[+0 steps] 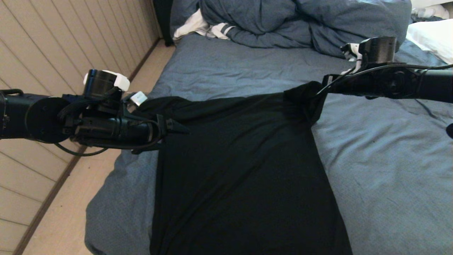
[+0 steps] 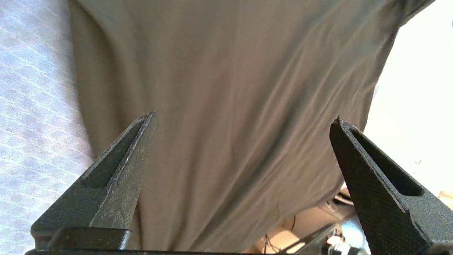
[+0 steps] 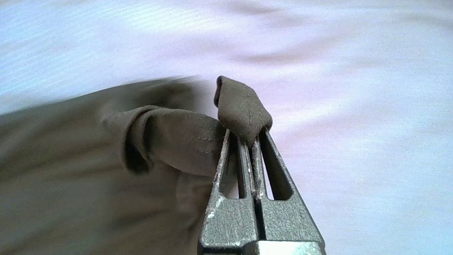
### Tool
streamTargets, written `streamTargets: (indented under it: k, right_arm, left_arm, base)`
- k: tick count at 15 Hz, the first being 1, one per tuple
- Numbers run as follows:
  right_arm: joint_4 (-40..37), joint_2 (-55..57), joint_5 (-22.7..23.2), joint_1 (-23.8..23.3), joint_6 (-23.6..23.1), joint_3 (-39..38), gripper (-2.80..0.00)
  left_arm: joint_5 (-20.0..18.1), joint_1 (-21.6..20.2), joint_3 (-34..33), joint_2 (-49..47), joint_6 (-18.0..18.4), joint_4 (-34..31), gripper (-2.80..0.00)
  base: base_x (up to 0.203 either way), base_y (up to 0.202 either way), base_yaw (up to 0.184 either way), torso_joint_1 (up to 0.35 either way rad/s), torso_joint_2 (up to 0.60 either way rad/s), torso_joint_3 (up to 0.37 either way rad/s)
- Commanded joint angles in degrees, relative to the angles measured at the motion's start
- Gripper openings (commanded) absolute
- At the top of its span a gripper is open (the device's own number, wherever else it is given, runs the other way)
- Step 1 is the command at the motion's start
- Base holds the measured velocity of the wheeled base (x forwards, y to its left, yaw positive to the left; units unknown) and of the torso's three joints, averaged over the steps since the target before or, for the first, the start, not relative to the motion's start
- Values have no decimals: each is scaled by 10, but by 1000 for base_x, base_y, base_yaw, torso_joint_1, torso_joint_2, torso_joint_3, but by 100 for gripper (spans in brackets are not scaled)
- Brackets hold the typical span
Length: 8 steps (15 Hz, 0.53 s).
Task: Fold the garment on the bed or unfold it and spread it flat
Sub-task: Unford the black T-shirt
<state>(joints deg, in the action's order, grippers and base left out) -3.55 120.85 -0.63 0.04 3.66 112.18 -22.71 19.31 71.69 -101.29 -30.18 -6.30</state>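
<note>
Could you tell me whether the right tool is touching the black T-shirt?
Touching: the right wrist view shows the right tool shut on a fold of the T-shirt.

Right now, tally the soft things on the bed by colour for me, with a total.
Black: 1, the black short-sleeved T-shirt, pinched by the right gripper.
Blue: 1, the bulky blue duvet.
White: 2, the white stripe-cuffed cloth and white pillow.
Total: 4.
</note>
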Motion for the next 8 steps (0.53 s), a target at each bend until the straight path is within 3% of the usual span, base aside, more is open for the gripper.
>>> streamTargets:
  k: [1,5,8]
  right_arm:
    - [-1,-11,1,-33,0,-2,-280]
    - [3,10,5,-108,-4,-5,-280]
    - [3,19,6,-130,-3,-9,-280]
  left_arm:
    - [-1,1,-1,0,-2,0,0]
    - [1,1,-3,-2,-4,5,0]
    - [2,1,-6,-3,-4,14,0]
  base:
    - [0,0,0,0,0,0]
    - [0,0,0,0,0,0]
    - [0,0,0,0,0,0]
